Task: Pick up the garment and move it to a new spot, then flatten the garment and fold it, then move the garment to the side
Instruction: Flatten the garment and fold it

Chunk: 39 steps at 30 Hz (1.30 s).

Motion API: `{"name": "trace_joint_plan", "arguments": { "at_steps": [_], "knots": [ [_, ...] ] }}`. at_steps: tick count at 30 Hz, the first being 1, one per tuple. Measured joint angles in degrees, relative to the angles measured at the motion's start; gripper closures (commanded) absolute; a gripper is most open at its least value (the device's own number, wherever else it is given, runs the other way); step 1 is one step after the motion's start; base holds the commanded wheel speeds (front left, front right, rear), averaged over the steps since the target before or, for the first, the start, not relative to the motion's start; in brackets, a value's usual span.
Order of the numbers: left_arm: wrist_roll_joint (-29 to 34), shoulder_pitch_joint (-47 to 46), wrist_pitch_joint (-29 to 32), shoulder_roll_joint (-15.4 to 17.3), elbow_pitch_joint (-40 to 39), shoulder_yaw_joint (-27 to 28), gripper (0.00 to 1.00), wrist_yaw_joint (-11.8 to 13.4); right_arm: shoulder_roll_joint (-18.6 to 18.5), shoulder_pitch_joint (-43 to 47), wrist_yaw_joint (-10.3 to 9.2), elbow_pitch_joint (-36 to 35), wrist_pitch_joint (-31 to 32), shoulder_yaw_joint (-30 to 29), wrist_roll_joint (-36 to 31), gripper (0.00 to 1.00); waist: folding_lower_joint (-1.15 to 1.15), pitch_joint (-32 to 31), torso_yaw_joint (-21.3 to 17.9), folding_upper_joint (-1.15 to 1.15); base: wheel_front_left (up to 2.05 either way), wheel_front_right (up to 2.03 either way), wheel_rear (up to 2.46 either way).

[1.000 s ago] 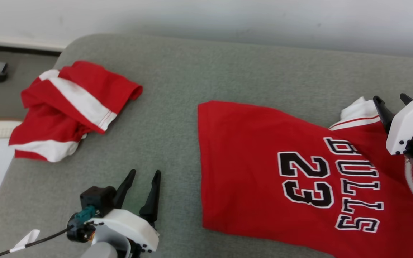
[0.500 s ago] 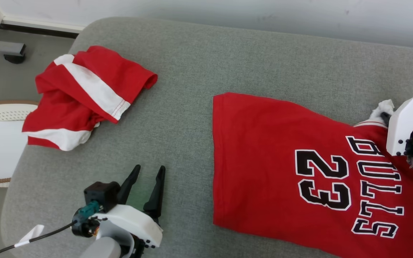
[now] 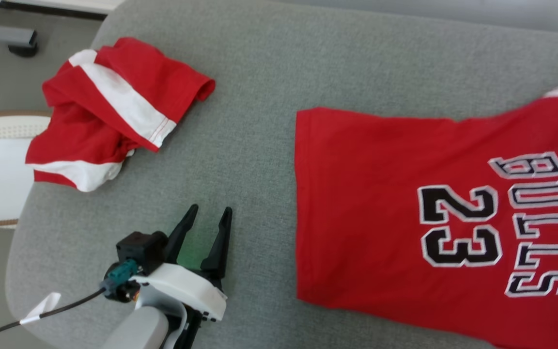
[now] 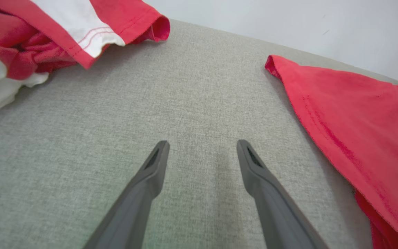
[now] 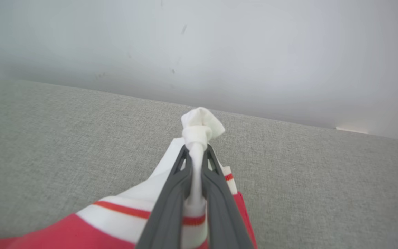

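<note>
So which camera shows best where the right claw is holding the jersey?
The right wrist view: the right claw is shut on the jersey at its bunched white trim. The head view shows the printed front, the left wrist view one red edge.

The left gripper (image 3: 210,213), lower left of the frame, has two tapered black fingers (image 3: 218,242) on a white shell (image 3: 187,291). Beside it: a black block (image 3: 141,246), teal plug (image 3: 120,270), black cable (image 3: 75,301) with white tag (image 3: 41,308), pale grey forearm (image 3: 138,333).
</note>
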Motion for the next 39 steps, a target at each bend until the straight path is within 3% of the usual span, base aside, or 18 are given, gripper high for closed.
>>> {"name": "trace_joint_plan", "arguments": {
  "at_steps": [13,15,16,23,29,34,39],
  "knots": [
    [3.8,-1.1,0.0,-3.0,-1.0,3.1,0.0,-2.4,-4.1,-11.4,0.0,8.6,-11.8,-8.2,-7.2,1.0,0.0,5.8,3.6,0.0,0.0,0.0,0.0],
    [4.4,-1.2,0.0,-3.2,-0.6,3.5,0.0,-2.6,-3.6,-11.3,0.0,9.0,-12.1,-9.5,-8.1,0.47,0.0,5.9,3.7,0.0,0.0,0.0,0.0],
    [4.5,-1.2,0.0,-3.3,-0.4,3.8,0.0,-2.8,-3.1,-11.3,0.0,9.1,-12.2,-10.3,-8.5,0.0,0.0,5.9,3.6,0.0,0.0,0.0,0.0],
    [6.1,-0.9,0.0,-4.0,0.2,5.6,0.0,-3.8,1.6,-8.0,0.0,9.3,-15.0,-12.6,-10.8,0.0,0.0,2.9,2.0,0.0,0.0,0.0,0.0],
    [7.6,1.8,0.0,-3.7,0.3,7.5,0.0,-4.1,7.4,-3.0,0.0,7.5,-19.0,-10.0,-10.7,0.0,-0.01,-2.6,-0.7,0.0,0.0,0.0,0.0],
    [8.0,5.0,0.0,-2.9,0.4,8.5,0.0,-3.7,10.9,4.0,0.0,1.0,-19.9,-5.2,-6.5,0.0,-0.01,-8.0,-3.9,0.0,0.0,0.0,0.0],
    [8.1,7.8,0.0,-2.5,0.5,8.7,0.0,-3.4,10.5,13.5,0.0,-8.8,-20.2,0.6,-0.8,0.0,-0.01,-13.3,-7.6,0.0,0.0,0.0,0.0]
  ]
}}
